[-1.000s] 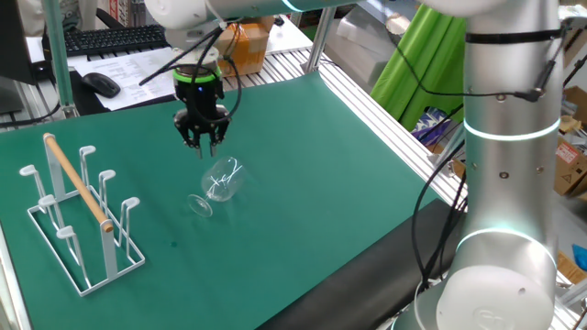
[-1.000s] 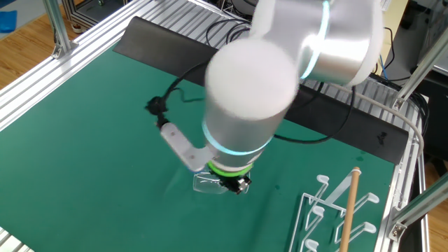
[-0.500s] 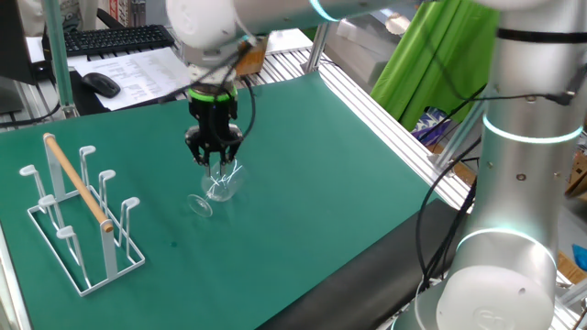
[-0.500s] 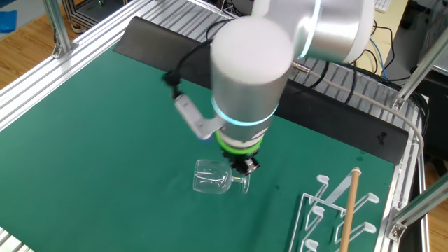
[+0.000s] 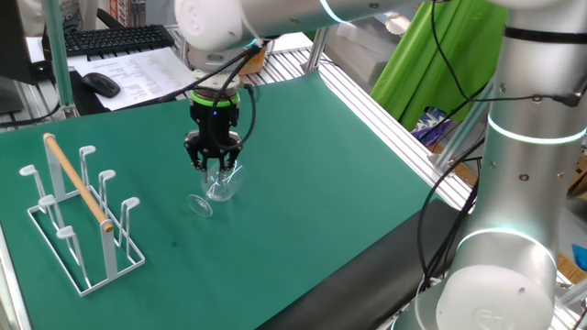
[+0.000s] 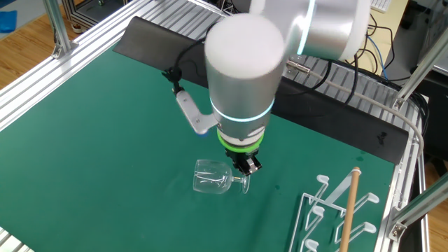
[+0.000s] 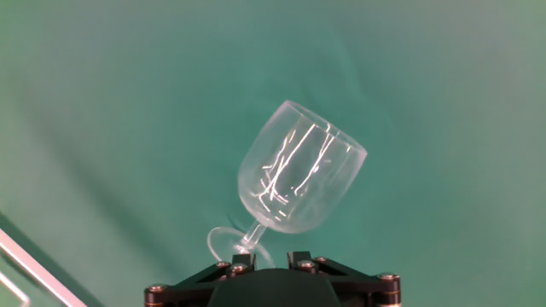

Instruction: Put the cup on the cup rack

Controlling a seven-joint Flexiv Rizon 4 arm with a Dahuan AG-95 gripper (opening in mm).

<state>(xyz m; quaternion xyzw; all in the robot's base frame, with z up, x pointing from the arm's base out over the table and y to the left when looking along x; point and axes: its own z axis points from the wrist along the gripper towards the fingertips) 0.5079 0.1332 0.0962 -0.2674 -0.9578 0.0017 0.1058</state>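
Note:
The cup [image 5: 221, 184] is a clear glass goblet lying on its side on the green mat. Its bowl [image 6: 212, 176] points away from the cup rack and its foot [image 5: 199, 205] toward it. My gripper [image 5: 213, 166] hangs just above the stem end [image 6: 246, 168], touching nothing. In the hand view the cup [image 7: 299, 175] fills the middle, its stem reaching down to my gripper [image 7: 271, 256], whose finger blocks stand a small gap apart, empty. The cup rack [image 5: 84, 268] is white wire with a slanted wooden rod [image 5: 78, 183], standing at the mat's left.
The cup rack [image 6: 318, 210] sits near the mat's corner in the other fixed view, next to an aluminium frame rail [image 6: 409, 168]. A keyboard [image 5: 115, 38], a mouse [image 5: 101, 84] and papers lie beyond the mat's far edge. The robot's base column [image 5: 523, 183] stands at the right.
The arm has swung right and moved level from behind the cup to just over its stem end. The jaws' gap looks the same. The cup has not moved.

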